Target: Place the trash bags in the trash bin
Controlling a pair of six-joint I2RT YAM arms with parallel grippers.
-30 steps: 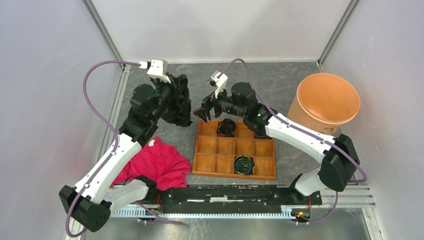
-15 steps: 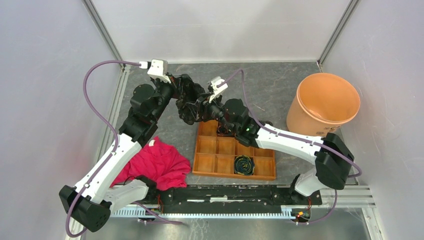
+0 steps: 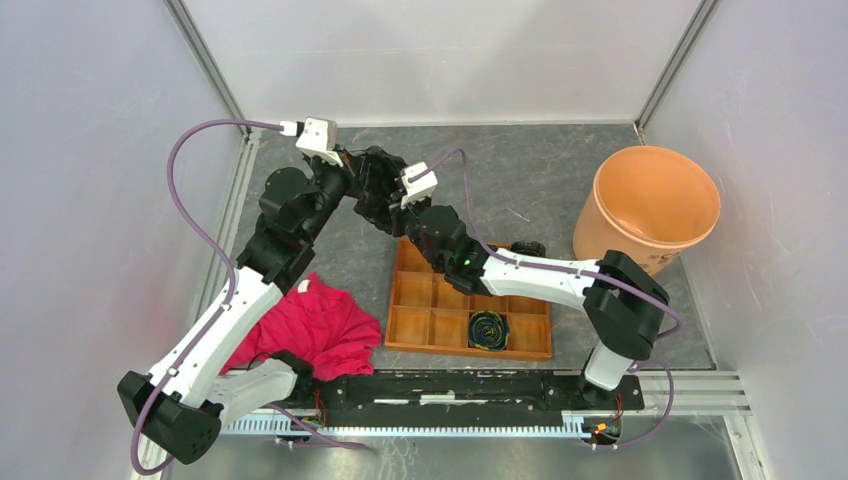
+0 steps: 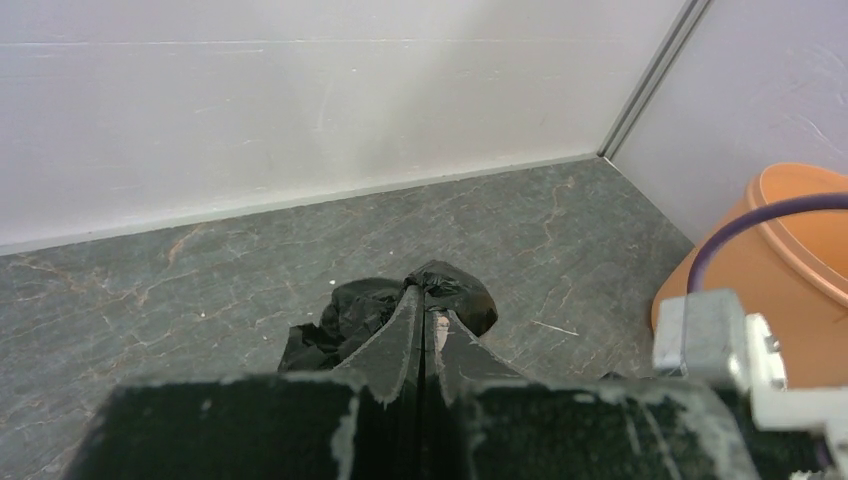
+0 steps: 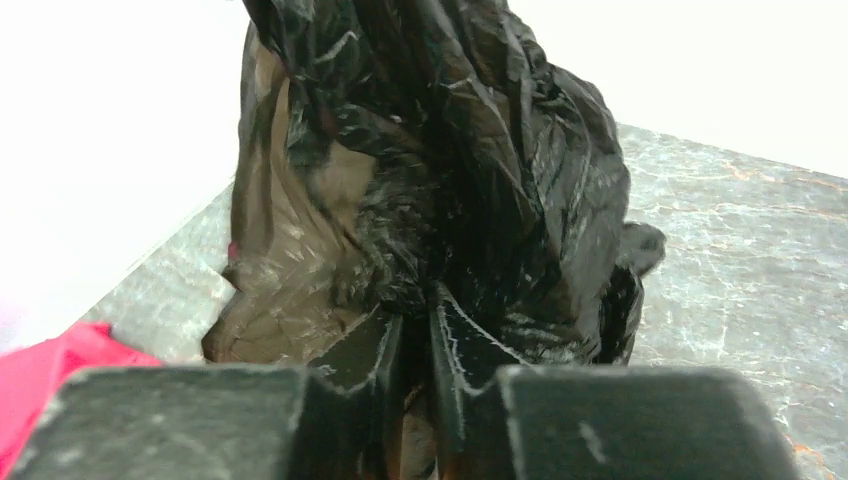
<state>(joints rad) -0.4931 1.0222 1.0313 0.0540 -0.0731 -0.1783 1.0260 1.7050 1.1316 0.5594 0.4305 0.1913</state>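
Observation:
The trash bag (image 3: 378, 192), crumpled glossy black film, hangs between both arms at the back left of the table. My left gripper (image 3: 360, 180) is shut on its top; in the left wrist view the closed fingertips (image 4: 425, 300) pinch a bunch of bag (image 4: 350, 315). From the right, my right gripper (image 3: 398, 212) has closed on a lower fold. In the right wrist view the bag (image 5: 450, 150) fills the picture, with film caught between that gripper's (image 5: 418, 305) nearly touching fingers. The trash bin (image 3: 655, 200), a round terracotta bucket, stands upright at the far right, also in the left wrist view (image 4: 800, 250).
A wooden compartment tray (image 3: 430, 325) lies under the right arm, with a dark roll (image 3: 488, 328) in a front cell. A small dark object (image 3: 528, 248) sits at the tray's far right corner. A red cloth (image 3: 315, 330) lies front left. Walls enclose the table.
My right arm shifted slightly at the bag, and its jaws went from wide open to closed on the film. The left arm stayed still, holding the bag.

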